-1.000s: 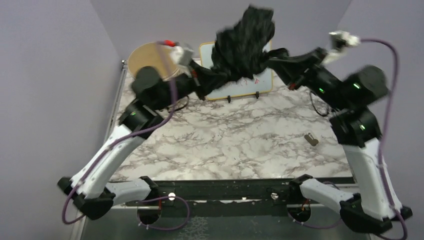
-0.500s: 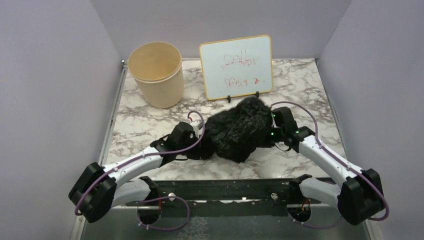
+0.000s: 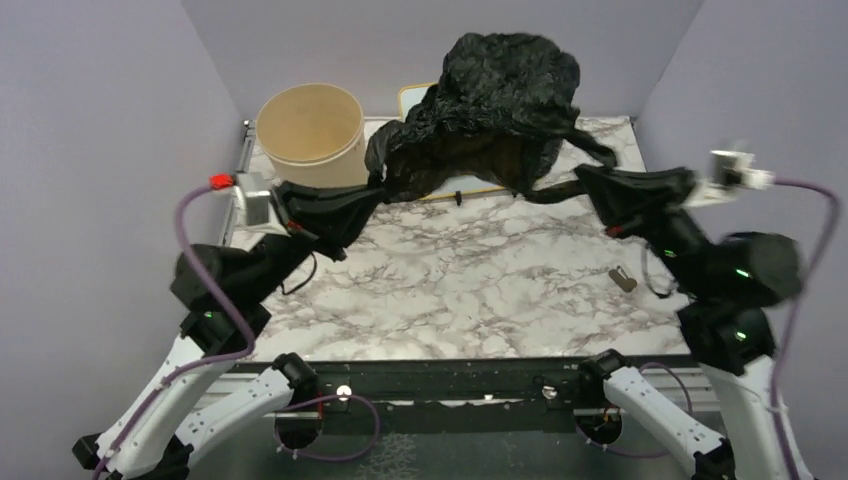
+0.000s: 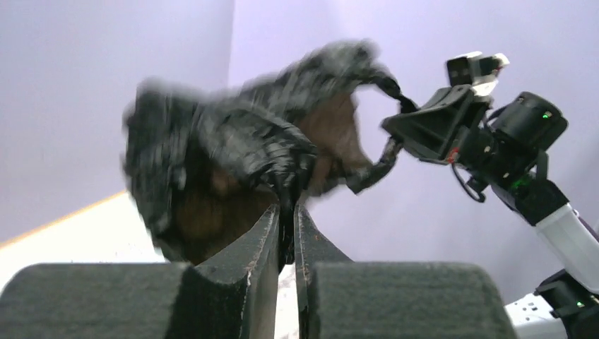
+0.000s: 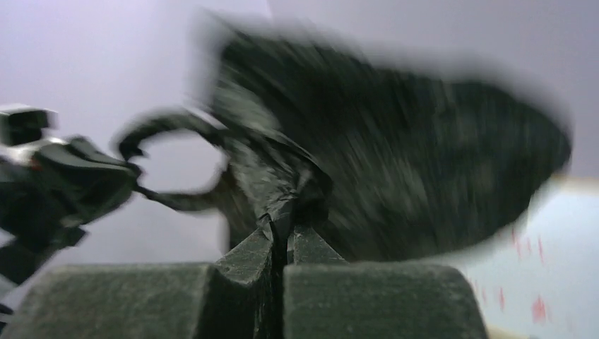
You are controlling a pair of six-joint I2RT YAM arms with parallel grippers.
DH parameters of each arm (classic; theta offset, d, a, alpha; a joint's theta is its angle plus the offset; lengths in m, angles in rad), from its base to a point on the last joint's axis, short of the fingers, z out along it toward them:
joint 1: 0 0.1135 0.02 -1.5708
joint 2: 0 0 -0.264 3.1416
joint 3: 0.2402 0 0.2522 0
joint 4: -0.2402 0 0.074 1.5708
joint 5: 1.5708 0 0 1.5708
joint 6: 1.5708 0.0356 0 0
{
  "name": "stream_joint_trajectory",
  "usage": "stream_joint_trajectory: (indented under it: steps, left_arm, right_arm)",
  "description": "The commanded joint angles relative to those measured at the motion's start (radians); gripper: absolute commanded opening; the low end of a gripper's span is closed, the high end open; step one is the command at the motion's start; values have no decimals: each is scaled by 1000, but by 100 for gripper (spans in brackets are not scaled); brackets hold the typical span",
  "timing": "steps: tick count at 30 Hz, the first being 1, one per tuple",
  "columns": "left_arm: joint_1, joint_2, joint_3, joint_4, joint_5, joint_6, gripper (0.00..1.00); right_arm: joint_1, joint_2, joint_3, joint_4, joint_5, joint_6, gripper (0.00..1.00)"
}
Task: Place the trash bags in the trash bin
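Black plastic of the trash bag [image 3: 500, 95] hangs at upper centre, stretched wide: our left gripper [image 3: 378, 188] and right gripper [image 3: 583, 180] each have fingers clamped on its edge. The trash bin [image 3: 305, 165], upper left, looks empty; we judge the whole placing remains.

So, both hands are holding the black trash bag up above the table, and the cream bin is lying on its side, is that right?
Not quite: the top view shows the trash bin standing upright, not on its side. Both the left hand and right hand do hold the trash bag up above the table.
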Motion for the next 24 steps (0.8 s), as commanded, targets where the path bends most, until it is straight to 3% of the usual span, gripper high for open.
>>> stream_joint_trajectory:
  steps: [1, 4, 6, 8, 11, 14, 16, 18, 20, 22, 24]
  left_arm:
    - [0, 57, -424, -114, -118, -127, 9]
    - [-7, 196, -671, -88, 18, -327, 0]
    - [-39, 245, -762, -26, 21, -386, 0]
    - [-43, 232, -734, -8, 36, -355, 0]
    - [-43, 202, -482, -112, -29, -210, 0]
    - [-43, 227, -104, -240, -54, -42, 0]
    - [-43, 229, 127, -248, -38, 19, 0]
    - [-43, 185, 172, -174, -11, 48, 0]
    - [-43, 107, 91, -93, -27, 60, 2]
    - [-43, 21, -70, -45, -125, 42, 2]
    - [-43, -24, -251, -126, -254, -22, 0]
  right_arm:
    - [-1, 187, -411, -320, 89, 81, 1]
    - [-2, 336, -642, -327, -108, 106, 1]
    - [-2, 340, -658, -300, -142, 120, 1]
    - [-2, 301, -560, -307, -86, 117, 1]
    - [-1, 279, -265, -307, -42, 60, 1]
    - [-2, 299, 78, -283, -30, 9, 1]
    - [-1, 284, 201, -203, -54, -16, 1]
    - [-2, 225, 177, -91, -48, -8, 1]
    - [-2, 153, 57, -34, 9, 4, 1]
    - [-2, 117, -96, -122, 113, 21, 1]
    - [-2, 147, -269, -275, 187, 61, 1]
